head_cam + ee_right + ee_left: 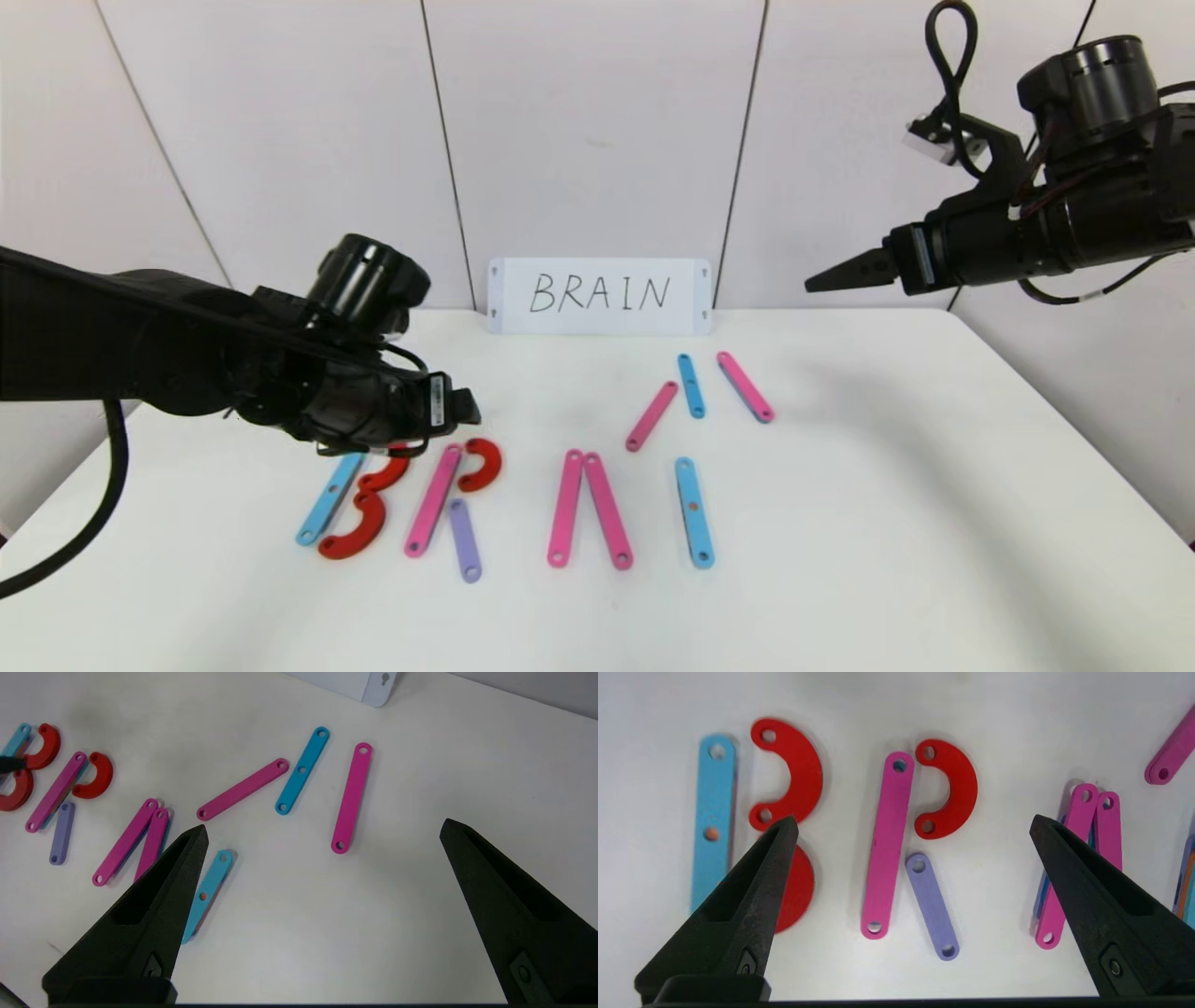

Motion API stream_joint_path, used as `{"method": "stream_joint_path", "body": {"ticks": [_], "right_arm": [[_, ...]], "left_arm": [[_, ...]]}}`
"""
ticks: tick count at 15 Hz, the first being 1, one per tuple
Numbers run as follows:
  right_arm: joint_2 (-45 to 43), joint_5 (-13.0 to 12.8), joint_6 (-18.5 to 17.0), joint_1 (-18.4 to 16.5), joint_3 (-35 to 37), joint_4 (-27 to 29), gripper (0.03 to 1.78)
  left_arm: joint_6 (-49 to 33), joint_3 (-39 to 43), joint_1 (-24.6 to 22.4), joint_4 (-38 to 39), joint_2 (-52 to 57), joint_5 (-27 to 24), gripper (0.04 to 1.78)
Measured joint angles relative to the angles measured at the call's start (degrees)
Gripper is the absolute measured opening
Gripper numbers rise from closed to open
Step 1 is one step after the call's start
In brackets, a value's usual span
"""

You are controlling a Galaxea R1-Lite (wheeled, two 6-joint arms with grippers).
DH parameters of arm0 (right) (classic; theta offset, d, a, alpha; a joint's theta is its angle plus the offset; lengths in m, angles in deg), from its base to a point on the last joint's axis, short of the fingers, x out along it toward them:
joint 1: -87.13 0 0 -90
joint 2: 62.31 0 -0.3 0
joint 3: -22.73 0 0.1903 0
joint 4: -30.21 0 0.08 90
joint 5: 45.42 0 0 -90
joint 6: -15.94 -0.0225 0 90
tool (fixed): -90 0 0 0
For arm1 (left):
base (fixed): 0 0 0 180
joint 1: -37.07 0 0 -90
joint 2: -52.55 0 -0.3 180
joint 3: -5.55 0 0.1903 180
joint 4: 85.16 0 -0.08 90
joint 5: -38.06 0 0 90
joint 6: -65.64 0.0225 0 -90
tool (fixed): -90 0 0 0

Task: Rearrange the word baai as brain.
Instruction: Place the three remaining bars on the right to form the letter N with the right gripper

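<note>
A: Where's the left end effector (913,826)?
B: Low over the desk (887,523), fingers spread above the R (453,499), beside the B (350,504).
A: The right end effector (322,830)?
B: Raised beyond the card (599,295), spread, empty; three loose strips (695,392) lie below.

You can't see the B's lower red curve (796,891) whole: the left gripper (914,822) finger covers part. The rightmost strips (1186,882) are cut by the edge.

The white table (840,560) carries flat plastic letter pieces (588,509) and a card (599,296) reading BRAIN.
</note>
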Motion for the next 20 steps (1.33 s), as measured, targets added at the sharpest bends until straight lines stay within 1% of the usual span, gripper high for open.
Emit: {"method": "stream_joint_path", "body": {"ticks": [2, 4, 6, 7, 10, 11, 12, 15, 18, 20], "right_arm": [[0.2, -1.2, -0.4, 1.7, 0.3, 0.0, 1.74], [0.5, -3.3, -2.7, 4.2, 0.4, 0.0, 1.74], [1.1, -6.8, -6.1, 8.0, 0.4, 0.0, 1.74], [1.6, -8.9, -8.1, 10.2, 0.4, -0.1, 1.74], [3.7, -16.7, -14.1, 16.8, 0.3, -0.6, 1.74], [4.9, -19.3, -16.4, 18.9, 0.2, -1.3, 1.74], [6.2, -21.4, -18.3, 20.4, 0.1, -2.4, 1.74], [11.2, -25.7, -22.0, 23.6, 0.0, -5.9, 1.74], [16.6, -29.3, -23.5, 25.9, -0.2, -10.0, 1.74], [20.0, -30.9, -24.1, 26.8, -0.5, -12.7, 1.74]], "left_arm": [[9.0, 0.0, -3.9, 1.5, 2.4, -6.6, 1.74], [18.7, -0.3, -8.4, 1.8, 4.7, -15.3, 1.74], [25.2, -1.8, -11.9, 1.8, 6.3, -21.1, 1.74], [26.2, -2.8, -13.2, 1.8, 6.9, -22.4, 1.74], [26.6, -5.0, -16.2, 1.5, 8.0, -23.1, 1.74], [27.1, -5.3, -16.9, 1.6, 8.4, -23.1, 1.74], [27.7, -5.5, -17.4, 1.7, 8.7, -23.1, 1.74], [27.9, -6.1, -17.7, 1.5, 9.2, -23.2, 1.74], [27.9, -6.2, -17.7, 1.5, 9.3, -23.2, 1.74], [28.0, -6.2, -17.7, 1.5, 9.1, -23.2, 1.74]]}}
